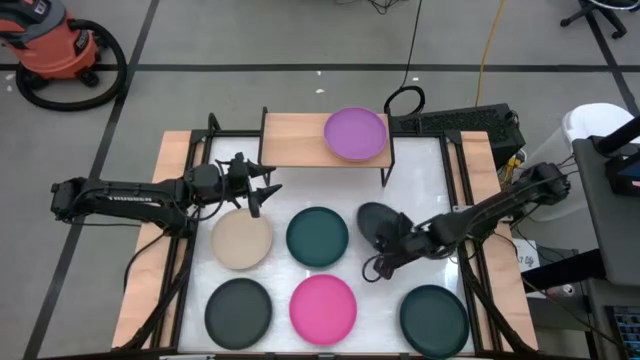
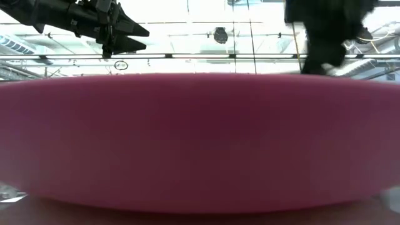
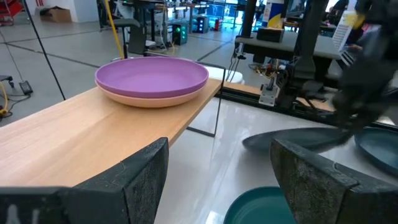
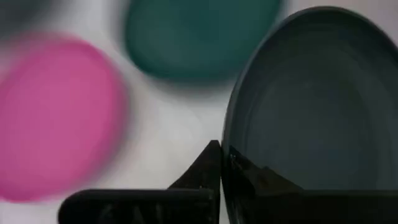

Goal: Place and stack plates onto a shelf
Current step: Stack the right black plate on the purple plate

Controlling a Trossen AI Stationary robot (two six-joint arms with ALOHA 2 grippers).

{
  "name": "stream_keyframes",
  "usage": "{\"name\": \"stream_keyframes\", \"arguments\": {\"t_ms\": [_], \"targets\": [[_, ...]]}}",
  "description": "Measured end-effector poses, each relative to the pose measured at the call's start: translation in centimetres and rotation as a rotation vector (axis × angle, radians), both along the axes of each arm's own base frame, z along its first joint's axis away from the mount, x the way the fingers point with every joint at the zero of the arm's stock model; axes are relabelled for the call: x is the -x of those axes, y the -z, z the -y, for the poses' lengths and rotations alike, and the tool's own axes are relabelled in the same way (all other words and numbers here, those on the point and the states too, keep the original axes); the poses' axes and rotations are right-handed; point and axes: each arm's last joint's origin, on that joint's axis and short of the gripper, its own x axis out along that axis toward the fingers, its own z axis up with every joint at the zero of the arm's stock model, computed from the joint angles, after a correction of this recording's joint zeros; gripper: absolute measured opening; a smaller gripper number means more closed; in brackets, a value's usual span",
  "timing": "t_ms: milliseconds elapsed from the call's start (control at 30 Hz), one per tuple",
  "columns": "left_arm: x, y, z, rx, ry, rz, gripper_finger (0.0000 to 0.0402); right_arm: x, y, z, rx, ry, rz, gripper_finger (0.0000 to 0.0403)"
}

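The shelf stands at the table's far edge. On its right half lies the purple plate, which in the left wrist view rests on the salmon pink plate. My left gripper hovers open just near of the shelf, above the beige plate. My right gripper is shut on a charcoal black plate right of the table's middle. On the table lie a dark teal plate, a black plate, the hot pink plate and another teal plate. My right gripper pinches the charcoal plate by its rim at the plate's near-right side, one finger outside the rim and the other on the plate's inner face. The fingers come from the table's right. The plate sits tilted, and in the left wrist view it hangs above the table.
The shelf's left half is bare wood. The hot pink plate fills the low view. Black rails run along both table sides, and cables and a keyboard lie behind the shelf.
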Motion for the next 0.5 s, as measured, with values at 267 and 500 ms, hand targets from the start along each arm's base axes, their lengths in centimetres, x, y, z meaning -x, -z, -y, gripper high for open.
{"name": "stream_keyframes", "arguments": {"t_ms": [267, 500], "targets": [[0.0, 0.0, 0.0, -0.001, 0.0, 0.001, 0.0283, -0.3, -7.3, 0.6, 0.212, -0.042, 0.444, 0.0001], [0.0, -0.1, 0.0, -0.004, 0.001, 0.015, 0.0283, 0.4, -12.9, 5.7, 0.446, 0.266, 0.758, 0.0]]}}
